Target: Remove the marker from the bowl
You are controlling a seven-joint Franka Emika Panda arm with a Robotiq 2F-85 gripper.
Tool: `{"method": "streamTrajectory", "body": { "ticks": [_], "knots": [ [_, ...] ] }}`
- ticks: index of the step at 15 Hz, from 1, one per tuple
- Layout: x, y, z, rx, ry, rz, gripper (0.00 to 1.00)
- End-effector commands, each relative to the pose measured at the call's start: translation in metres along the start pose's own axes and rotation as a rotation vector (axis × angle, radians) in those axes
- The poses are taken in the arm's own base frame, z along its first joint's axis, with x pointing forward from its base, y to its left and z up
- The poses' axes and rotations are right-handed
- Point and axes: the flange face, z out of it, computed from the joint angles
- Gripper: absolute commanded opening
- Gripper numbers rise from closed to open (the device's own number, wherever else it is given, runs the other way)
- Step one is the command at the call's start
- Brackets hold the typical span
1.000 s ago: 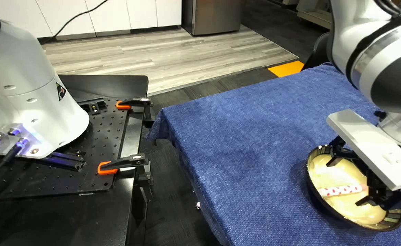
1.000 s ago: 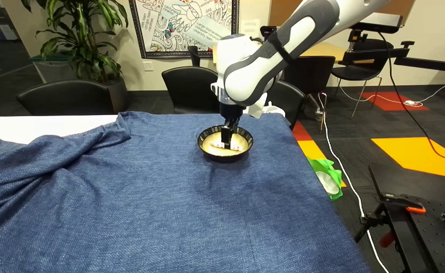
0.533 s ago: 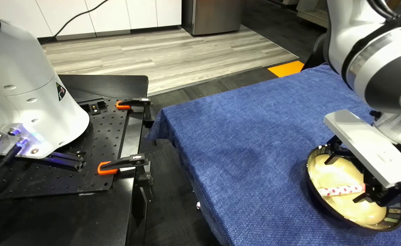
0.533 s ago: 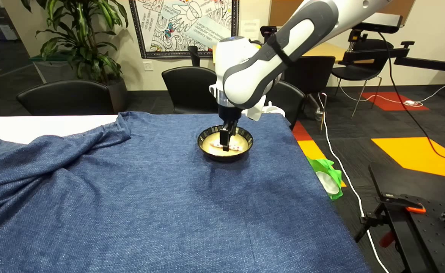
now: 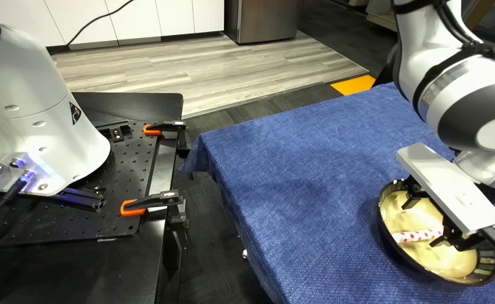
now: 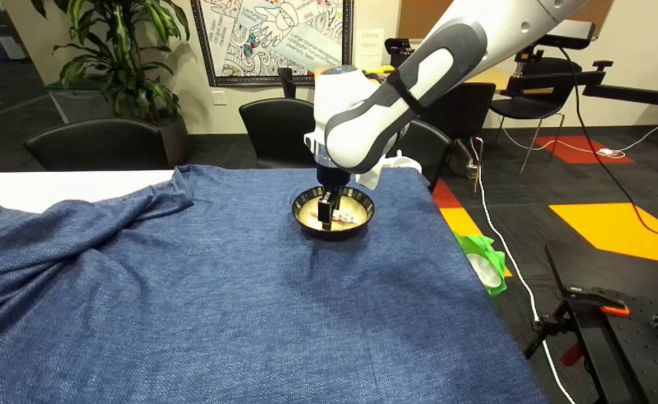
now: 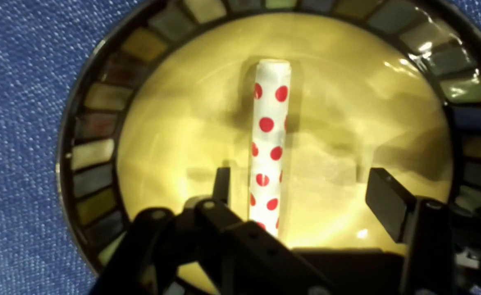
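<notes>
The marker is a white stick with red dots. It lies in the bowl, in both exterior views (image 5: 417, 235) (image 6: 346, 217) and in the wrist view (image 7: 268, 135). The bowl, cream inside with a dark patterned rim, stands on the blue cloth, in both exterior views (image 5: 384, 228) (image 6: 329, 232) and in the wrist view (image 7: 94, 159). My gripper is open over the bowl, in both exterior views (image 5: 423, 223) (image 6: 327, 215). In the wrist view the gripper (image 7: 299, 190) has the marker between its fingers, nearer the left one, touching neither visibly. The marker's lower end is hidden behind the left finger.
A blue cloth (image 5: 298, 169) covers the table, with a bunched fold (image 6: 99, 235) in an exterior view. Black chairs (image 6: 281, 132) stand beyond the table edge. A black bench with clamps (image 5: 152, 204) carries the arm's base.
The arm and gripper have shifted left in both exterior views and sunk slightly toward the bowl. The gripper has begun to close. The marker and bowl have not visibly moved.
</notes>
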Motion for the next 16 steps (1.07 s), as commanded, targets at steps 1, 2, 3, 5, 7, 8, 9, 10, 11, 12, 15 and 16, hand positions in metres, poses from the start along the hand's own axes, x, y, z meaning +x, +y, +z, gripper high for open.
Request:
{"method": "streamTrajectory", "body": {
  "ticks": [1, 2, 3, 5, 7, 8, 9, 10, 11, 12, 15, 16],
  "knots": [
    [0.011, 0.005, 0.003, 0.001, 0.032, -0.010, 0.53],
    [0.012, 0.005, 0.004, -0.001, 0.033, -0.009, 0.44],
    [0.014, 0.006, 0.004, -0.002, 0.036, -0.008, 0.38],
    [0.016, 0.006, 0.005, -0.004, 0.039, -0.007, 0.22],
    [0.017, 0.006, 0.003, -0.008, 0.044, -0.006, 0.07],
    [0.018, 0.006, 0.001, -0.011, 0.047, -0.002, 0.01],
    [0.017, 0.006, -0.001, -0.013, 0.051, -0.002, 0.01],
    [0.017, 0.006, -0.005, -0.015, 0.053, 0.004, 0.05],
    [0.015, 0.005, -0.011, -0.020, 0.063, 0.011, 0.05],
    [0.014, 0.004, -0.016, -0.019, 0.073, 0.007, 0.05],
    [0.010, 0.000, -0.040, -0.039, 0.130, 0.020, 0.05],
    [0.009, -0.003, -0.048, -0.043, 0.152, 0.015, 0.05]
  ]
}}
